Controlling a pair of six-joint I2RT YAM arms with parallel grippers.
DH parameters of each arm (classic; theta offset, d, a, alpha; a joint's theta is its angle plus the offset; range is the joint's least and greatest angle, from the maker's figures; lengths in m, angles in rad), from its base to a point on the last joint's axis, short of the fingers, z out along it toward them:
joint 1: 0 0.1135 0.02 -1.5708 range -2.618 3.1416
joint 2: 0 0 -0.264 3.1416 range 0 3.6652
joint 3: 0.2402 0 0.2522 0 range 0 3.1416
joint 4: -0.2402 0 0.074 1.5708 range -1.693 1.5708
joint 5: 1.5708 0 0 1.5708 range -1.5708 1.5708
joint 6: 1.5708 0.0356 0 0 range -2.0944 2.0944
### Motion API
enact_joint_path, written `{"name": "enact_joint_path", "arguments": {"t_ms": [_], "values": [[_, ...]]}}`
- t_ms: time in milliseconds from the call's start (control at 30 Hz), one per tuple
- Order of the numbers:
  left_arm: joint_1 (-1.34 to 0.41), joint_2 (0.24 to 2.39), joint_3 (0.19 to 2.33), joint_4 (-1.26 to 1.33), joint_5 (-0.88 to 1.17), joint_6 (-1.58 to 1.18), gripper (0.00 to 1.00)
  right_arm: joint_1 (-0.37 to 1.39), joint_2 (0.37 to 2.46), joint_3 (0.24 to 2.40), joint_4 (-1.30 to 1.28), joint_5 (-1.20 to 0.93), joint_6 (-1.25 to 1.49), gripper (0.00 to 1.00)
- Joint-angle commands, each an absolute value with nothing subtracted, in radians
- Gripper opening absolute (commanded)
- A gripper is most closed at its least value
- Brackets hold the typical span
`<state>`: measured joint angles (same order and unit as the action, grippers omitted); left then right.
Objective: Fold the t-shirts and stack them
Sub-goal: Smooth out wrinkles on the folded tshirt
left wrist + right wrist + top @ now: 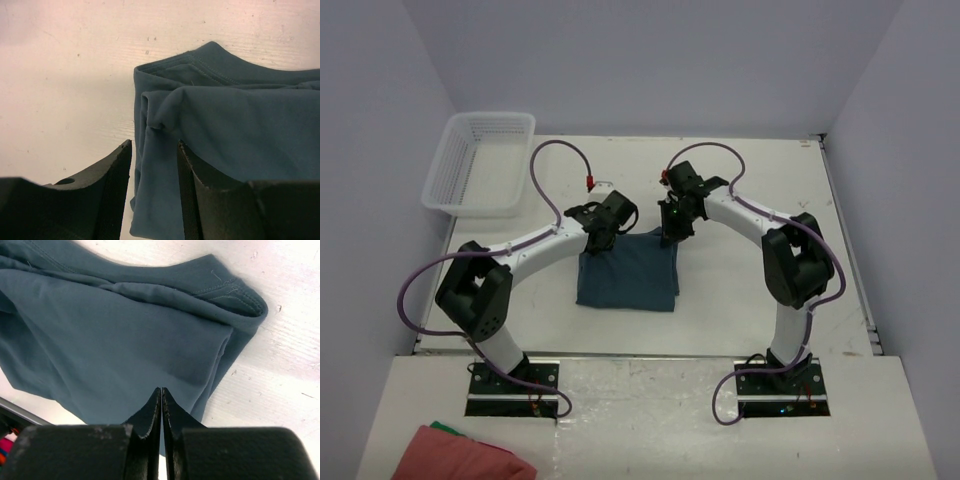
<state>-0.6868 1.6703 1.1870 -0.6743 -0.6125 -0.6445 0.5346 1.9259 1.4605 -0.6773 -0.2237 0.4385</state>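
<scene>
White table (740,290), folded t-shirt (625,282), plastic basket (478,162)

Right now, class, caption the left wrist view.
Open left gripper straddles an edge of the folded teal t-shirt on the white table.

Soft, matt cloth is shown by the t-shirt (625,275); a scuffed, painted finish by the table (720,300); translucent plastic mesh by the basket (490,117).

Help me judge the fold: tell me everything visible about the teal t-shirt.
The t-shirt is dark teal-blue, plain soft fabric with no print, folded into a roughly rectangular, layered packet lying flat on the white table. A stitched hem shows at its far corners; the top layer is slightly puckered. The left gripper, jaws apart, straddles its far left edge; the right gripper, jaws shut with no cloth between, sits over its far right corner.
</scene>
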Motion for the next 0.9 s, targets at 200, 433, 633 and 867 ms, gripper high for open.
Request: {"name": "enact_joint_path", "arguments": {"t_ms": [200,433,633,867], "values": [[-0.641,1.709,1.206,-0.604,-0.594,-0.594,0.43,0.532,1.942,1.497,-0.663,-0.276,0.423,0.00],[-0.606,1.752,1.223,-0.583,-0.568,-0.580,0.38,0.532,1.951,1.488,-0.657,-0.281,0.422,0.00],[-0.580,1.775,1.232,-0.557,-0.545,-0.571,0.12,0.532,1.979,1.476,-0.655,-0.296,0.436,0.00],[-0.557,1.799,1.255,-0.546,-0.545,-0.566,0.00,0.537,2.020,1.448,-0.657,-0.305,0.456,0.00]]}}
